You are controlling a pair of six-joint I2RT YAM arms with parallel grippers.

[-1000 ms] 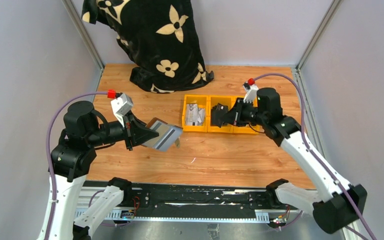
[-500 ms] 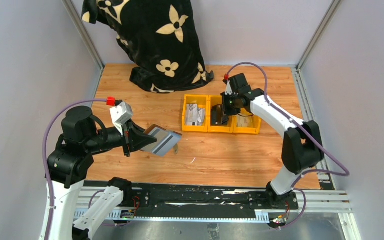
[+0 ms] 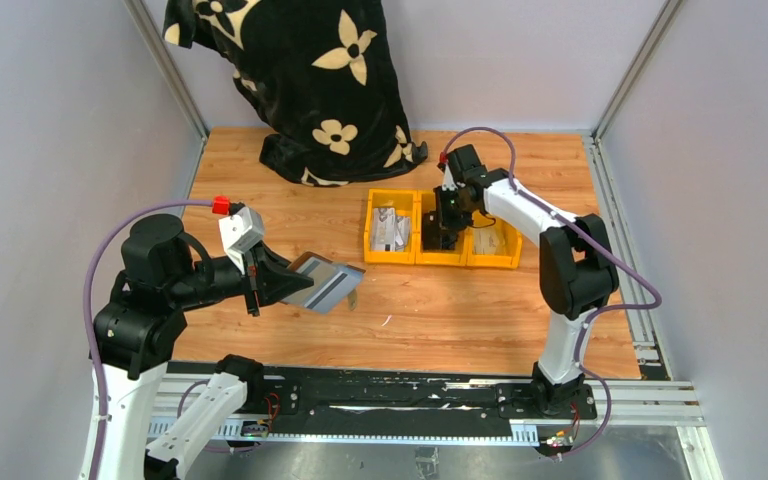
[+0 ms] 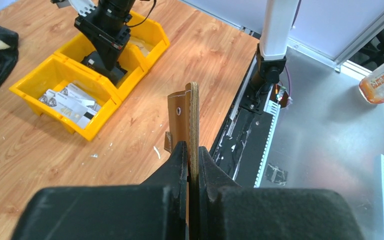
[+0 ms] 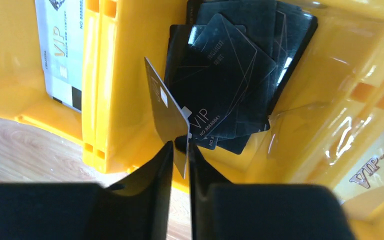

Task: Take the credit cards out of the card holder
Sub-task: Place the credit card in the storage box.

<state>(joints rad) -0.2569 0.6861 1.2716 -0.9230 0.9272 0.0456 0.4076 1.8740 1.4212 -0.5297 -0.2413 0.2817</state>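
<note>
My left gripper (image 3: 282,284) is shut on the brown card holder (image 3: 326,283), holding it in the air over the table at front left. In the left wrist view the card holder (image 4: 185,115) stands edge-on, pinched between the fingers of the left gripper (image 4: 190,148). My right gripper (image 3: 441,236) hangs over the middle yellow bin (image 3: 442,262). A dark credit card (image 5: 168,117) stands on edge between the jaws of the right gripper (image 5: 179,146), which are slightly parted, with a gap on the card's left side. Several black cards (image 5: 230,70) lie below in this bin.
The left yellow bin (image 3: 372,240) holds white VIP cards (image 3: 391,229). The right bin (image 3: 496,263) holds a pale card under clear film. A black cloth with cream flowers (image 3: 300,80) fills the back left. A black rail (image 3: 380,395) runs along the near edge.
The right arm swung its elbow round and now points down into the middle bin. Its jaws have parted a little round the card. The left arm and the card holder barely moved.
</note>
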